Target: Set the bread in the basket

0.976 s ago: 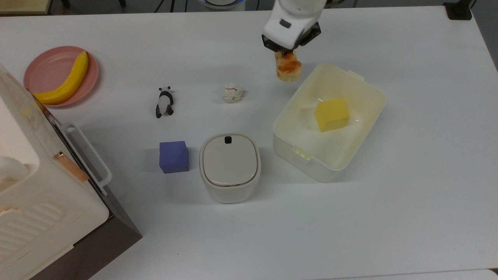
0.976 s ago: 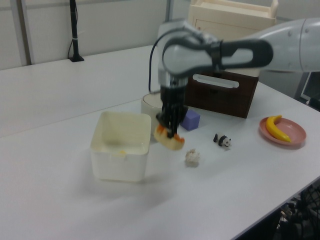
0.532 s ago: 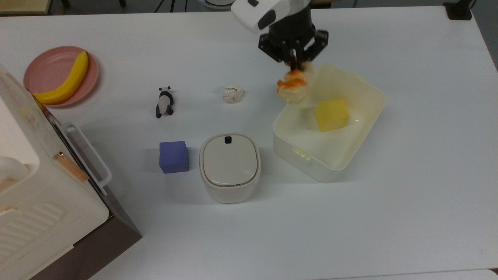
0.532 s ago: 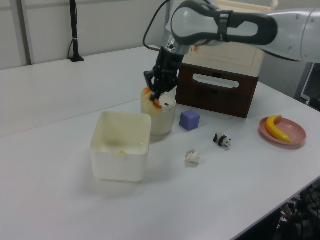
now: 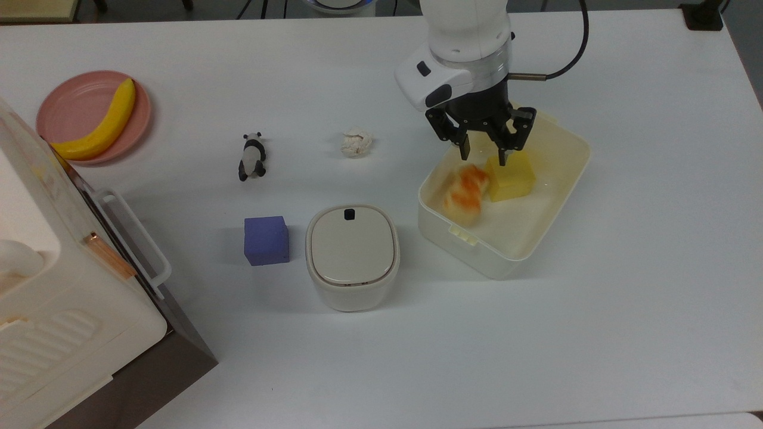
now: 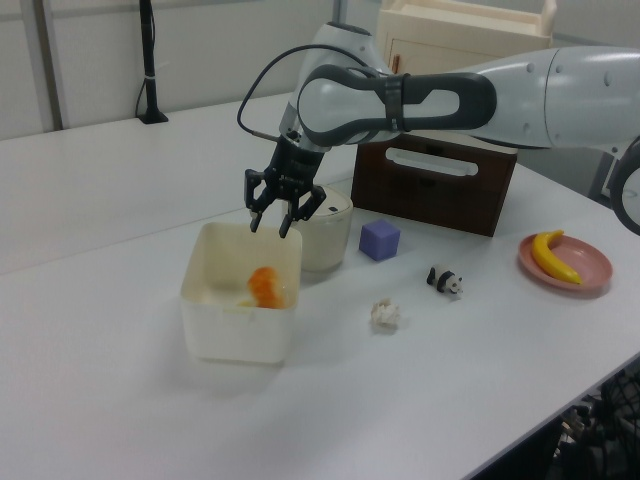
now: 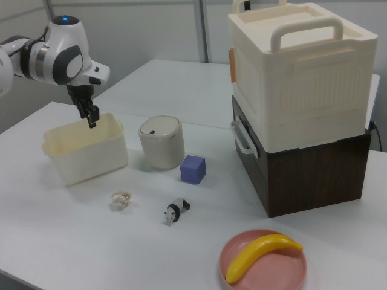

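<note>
Bread (image 5: 464, 192) lies inside the basket (image 5: 554, 208), blurred in the top view, so whether it has settled on the floor cannot be told. It sits toward the top view's left wall, just beside the yellow cube (image 5: 510, 177) and possibly touching it. Its long axis runs on a slant, from the cube's corner down toward the small clip tab on the basket's near rim. In the left view the orange glaze (image 6: 264, 285) shows through the open top, low in the tub.

The gripper (image 5: 484, 153) hangs above the basket with its fingers spread and nothing between them — the bread lies below it and a little toward the top view's lower left. One fingertip stands over the cube's upper edge, the other over bare basket floor. In the right view the gripper (image 7: 91, 117) sits just above the basket's rim (image 7: 57, 135).

By the look of it the task is all but done, and what remains is a withdrawal. Straight up is the open way — the basket's walls close in on every side, and the cube is near the fingertips. Beyond the rim the desk (image 5: 626, 298) lies bare to the top view's right; the beige lidded container (image 5: 352, 256) stands near the basket's left corner, and the paper ball (image 5: 357, 142) farther up.
</note>
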You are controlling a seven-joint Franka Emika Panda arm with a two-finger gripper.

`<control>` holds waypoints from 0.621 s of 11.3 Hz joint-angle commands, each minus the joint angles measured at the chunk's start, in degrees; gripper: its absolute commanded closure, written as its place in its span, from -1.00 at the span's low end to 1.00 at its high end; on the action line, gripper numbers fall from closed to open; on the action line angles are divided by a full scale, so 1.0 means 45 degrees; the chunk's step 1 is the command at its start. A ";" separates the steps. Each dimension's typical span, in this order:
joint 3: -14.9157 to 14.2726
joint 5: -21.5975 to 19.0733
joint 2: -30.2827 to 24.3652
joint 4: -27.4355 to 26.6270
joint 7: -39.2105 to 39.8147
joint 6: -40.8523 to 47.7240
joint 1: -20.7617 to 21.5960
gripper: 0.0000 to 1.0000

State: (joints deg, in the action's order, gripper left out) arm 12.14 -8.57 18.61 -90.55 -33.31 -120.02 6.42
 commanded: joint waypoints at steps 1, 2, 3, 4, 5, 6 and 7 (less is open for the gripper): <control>-0.0021 0.0284 -0.0656 0.0219 0.1238 0.2091 -0.0059 -1.00; -0.0098 0.0303 -0.1104 0.0200 0.2758 0.3339 -0.0157 -1.00; -0.0235 0.0303 -0.1534 0.0180 0.4281 0.4550 -0.0506 -1.00; -0.0681 0.0535 -0.1945 0.0142 0.5050 0.5316 -0.0761 -1.00; -0.1284 0.0866 -0.2278 0.0083 0.5174 0.5885 -0.0763 -1.00; -0.1716 0.1391 -0.2590 0.0063 0.5175 0.6238 -0.0783 -1.00; -0.2010 0.1996 -0.2806 0.0005 0.5098 0.6358 -0.0821 -1.00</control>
State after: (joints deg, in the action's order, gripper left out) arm 6.46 -4.02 9.47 -88.66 -11.48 -93.64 2.39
